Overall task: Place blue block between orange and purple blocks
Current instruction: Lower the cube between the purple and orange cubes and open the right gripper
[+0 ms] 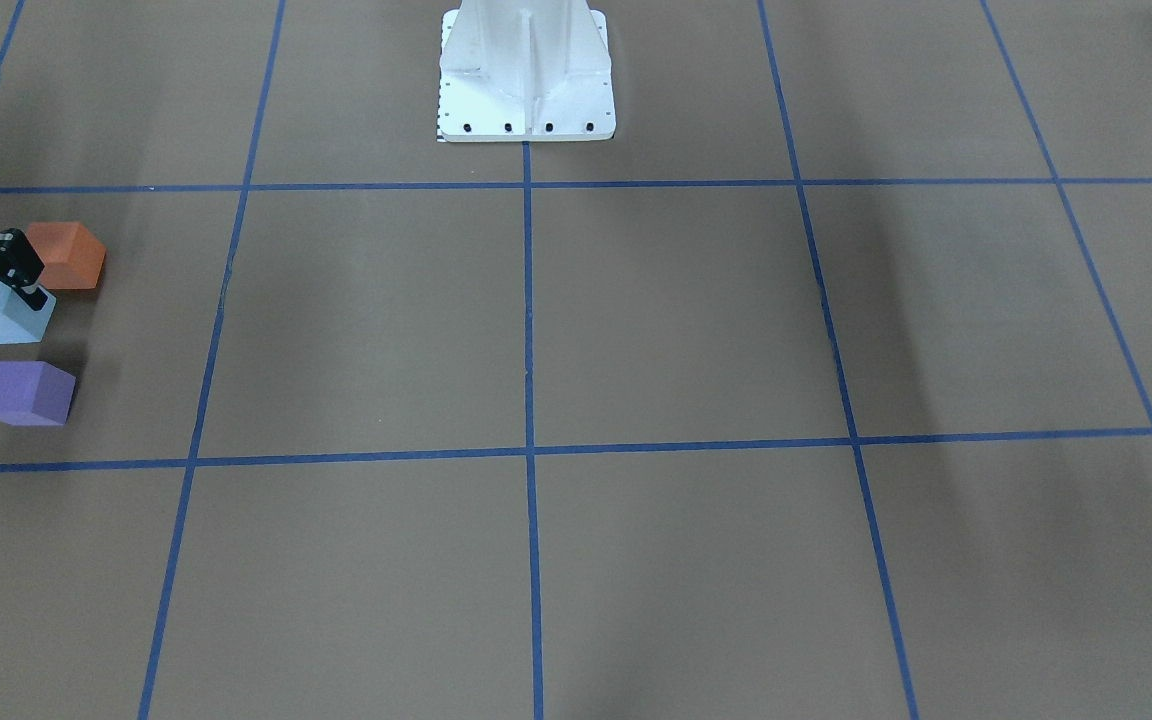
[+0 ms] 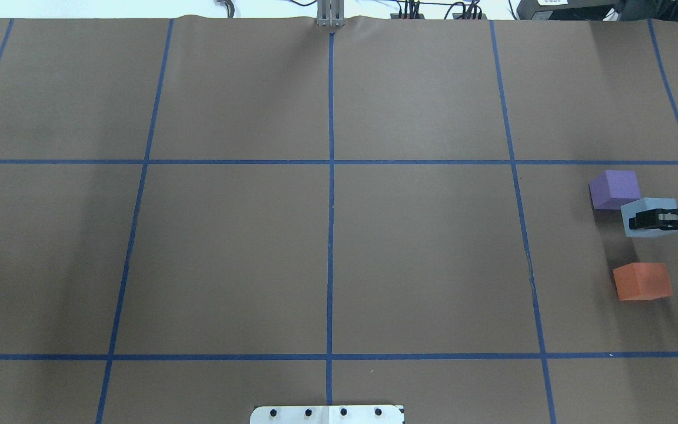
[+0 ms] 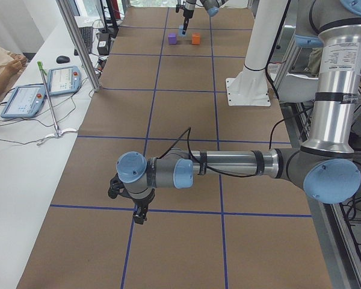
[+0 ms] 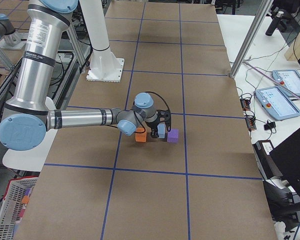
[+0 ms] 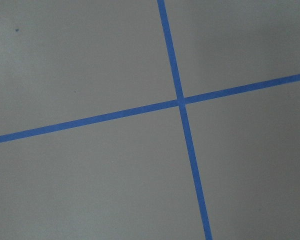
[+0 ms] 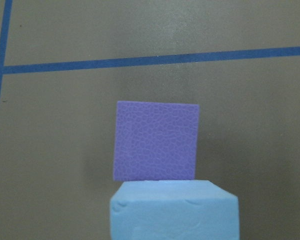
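You could see the right tool (image 2: 645,219) clenched on the blue block (image 2: 648,206), with its dark fingers (image 2: 662,219) lying across the block's upper face in the overhead view. The arm reached in from the far right edge of that view, so the block sat at the very tip of the tool, between the fingers.

The blue block was in the gap between the purple block (image 2: 614,188) and the orange block (image 2: 642,281), near the right edge of the surface (image 2: 421,253). In the overhead view it looked close to the purple block, almost corner to corner, and the orange block stood more apart. In the front-facing view it looked nearer to the orange one, so I cannot tell you which neighbour was really closer. The blue block hung a little above the surface. From the right wrist camera, the purple block was straight ahead of the blue block, with its near edge hidden behind the blue one.

Your left tool (image 3: 138,212) hung far from the blocks, pointing down over a crossing of blue tape lines (image 5: 180,102). It showed only in the side view, and it was released.
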